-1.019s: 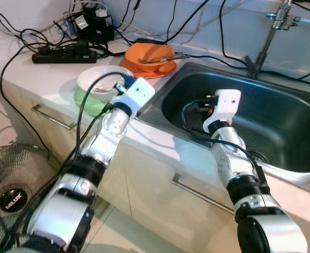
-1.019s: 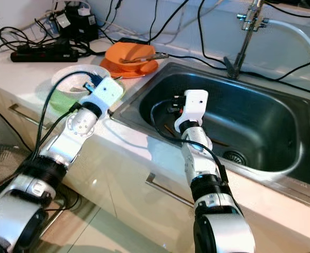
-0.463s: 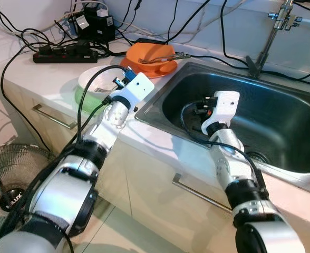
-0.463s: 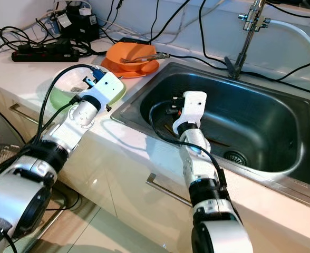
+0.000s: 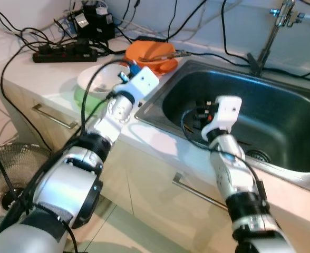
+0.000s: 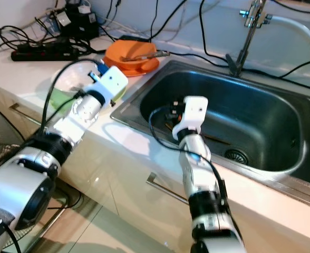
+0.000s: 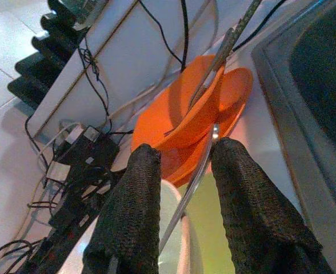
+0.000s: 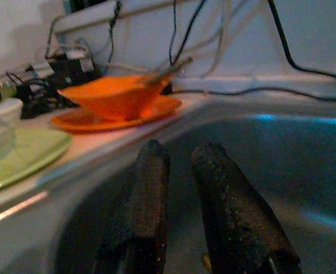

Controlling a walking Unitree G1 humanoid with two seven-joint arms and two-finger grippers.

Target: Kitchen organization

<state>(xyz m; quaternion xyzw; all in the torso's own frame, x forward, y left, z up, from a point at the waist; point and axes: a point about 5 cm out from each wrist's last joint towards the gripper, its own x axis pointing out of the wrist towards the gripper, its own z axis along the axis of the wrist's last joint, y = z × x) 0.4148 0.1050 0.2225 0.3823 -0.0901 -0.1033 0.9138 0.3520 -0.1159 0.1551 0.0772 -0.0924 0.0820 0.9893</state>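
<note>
1. While the left gripper [image 7: 182, 188] is hanging over the white bowl [image 5: 98, 79] on the green plate [image 5: 86, 101], its fingers are standing a little apart around a thin metal utensil handle [image 7: 191, 182]; whether they are pinching it, I cannot tell.
2. Just beyond, an orange bowl [image 5: 148, 52] is sitting on an orange plate [image 5: 165, 67] at the sink's [image 5: 281, 113] back left corner.
3. Above the basin, the right gripper [image 8: 182, 197] is hovering with fingers slightly parted, holding nothing.
</note>
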